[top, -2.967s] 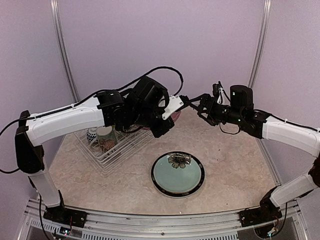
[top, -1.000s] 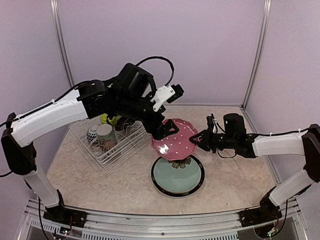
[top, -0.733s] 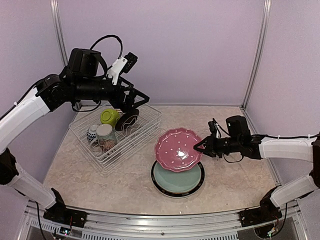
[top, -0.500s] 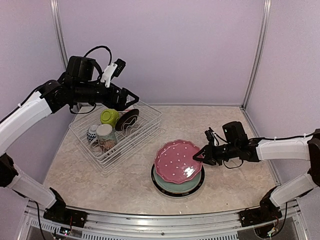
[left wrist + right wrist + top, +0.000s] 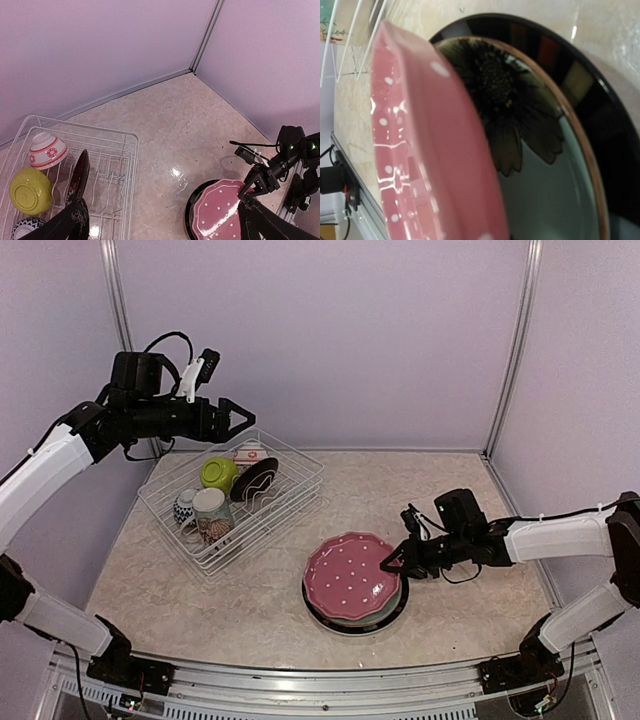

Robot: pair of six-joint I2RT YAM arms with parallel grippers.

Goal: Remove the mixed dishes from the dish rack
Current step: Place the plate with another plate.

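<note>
Your right gripper (image 5: pixel 393 565) is pinching the pink dotted plate (image 5: pixel 350 578) by its right edge. Its fingers are pressed close on the rim. The pink plate sits over a pale green plate on the black-rimmed plate (image 5: pixel 392 612), which lies flat on the table in front of the arms. The pink plate is pushed a bit to the left, so the black rim shows on the right and near sides. The side you hold is tipped up. In the right wrist view there is a gap under it, and you can see the dark flower (image 5: pixel 515 110) on the plate below. You cannot tell if the far edge touches that plate.

Your left gripper (image 5: pixel 240 420) is spread wide and holds nothing. It hangs high above the back of the dish rack (image 5: pixel 262 530), well apart from the dishes. The rack is on the left of the table, near the three plates but not touching them. In it are a lime green bowl (image 5: pixel 218 473), a red-white bowl (image 5: pixel 250 453), a dark plate (image 5: pixel 257 480) standing on its edge, a mug (image 5: pixel 211 515) and a blue-white bowl (image 5: pixel 184 507).
</note>
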